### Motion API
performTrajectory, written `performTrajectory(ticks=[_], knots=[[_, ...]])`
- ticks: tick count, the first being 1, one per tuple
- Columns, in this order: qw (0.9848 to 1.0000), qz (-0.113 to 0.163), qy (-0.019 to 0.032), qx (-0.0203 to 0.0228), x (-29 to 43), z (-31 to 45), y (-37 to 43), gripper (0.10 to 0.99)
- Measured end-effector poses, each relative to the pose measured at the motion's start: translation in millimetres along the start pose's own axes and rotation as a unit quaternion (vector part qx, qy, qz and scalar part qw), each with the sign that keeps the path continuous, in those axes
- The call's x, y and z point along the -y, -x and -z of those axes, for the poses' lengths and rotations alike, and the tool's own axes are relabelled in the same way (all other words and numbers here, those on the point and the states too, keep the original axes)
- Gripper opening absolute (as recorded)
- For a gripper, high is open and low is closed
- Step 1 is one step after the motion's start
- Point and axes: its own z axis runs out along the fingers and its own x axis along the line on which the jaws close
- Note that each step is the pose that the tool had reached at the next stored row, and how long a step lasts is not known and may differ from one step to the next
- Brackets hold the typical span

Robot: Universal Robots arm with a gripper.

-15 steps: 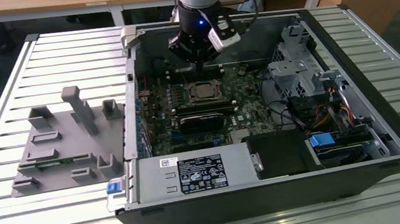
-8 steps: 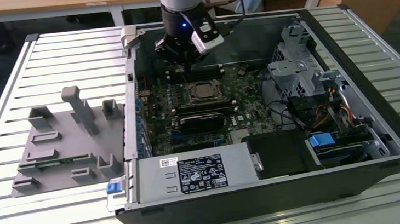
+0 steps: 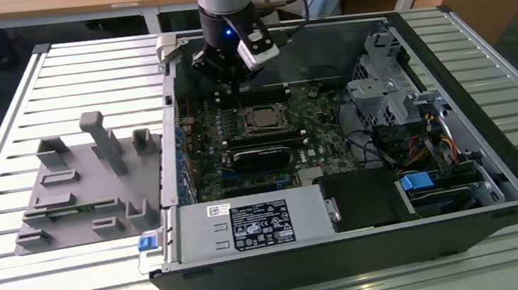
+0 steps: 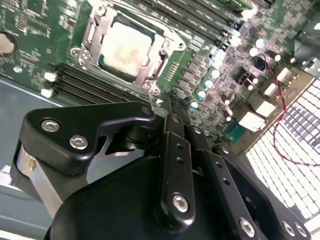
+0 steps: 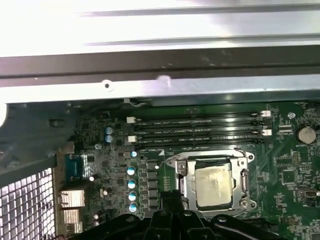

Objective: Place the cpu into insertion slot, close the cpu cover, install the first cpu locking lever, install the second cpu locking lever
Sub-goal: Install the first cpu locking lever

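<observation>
The cpu (image 4: pixel 127 47) (image 5: pixel 214 186) (image 3: pixel 259 121), a pale silvery square, lies flat in the insertion slot (image 4: pixel 107 67) on the green board. The cpu cover (image 4: pixel 90 35) (image 5: pixel 186 184), a thin metal frame, lies down around the chip, and a thin wire lever (image 5: pixel 210 155) runs along one edge of it. My gripper (image 4: pixel 172 107) (image 5: pixel 170 196) (image 3: pixel 234 89) hangs just off one corner of the socket, a little above the board. Its black fingers (image 4: pixel 175 145) are shut together, with nothing visible between them.
The board sits inside an open black computer case (image 3: pixel 492 201) on a slatted metal table. Long black memory slots (image 5: pixel 197 127) run beside the socket. A power supply (image 3: pixel 247 226) and a drive cage (image 3: pixel 383 101) flank the board. A grey holder block (image 3: pixel 82 183) stands at the exterior view's left.
</observation>
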Motion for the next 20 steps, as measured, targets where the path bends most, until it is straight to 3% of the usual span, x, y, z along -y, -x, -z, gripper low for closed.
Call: performTrajectory(ticks=[7,20], knots=[[1.0000,0.000,-0.0001,0.0012,-3.8,-2.9,-13.0,0.106],[1.0000,0.000,0.0000,0.0012,-22.2,-9.2,-20.8,0.106]])
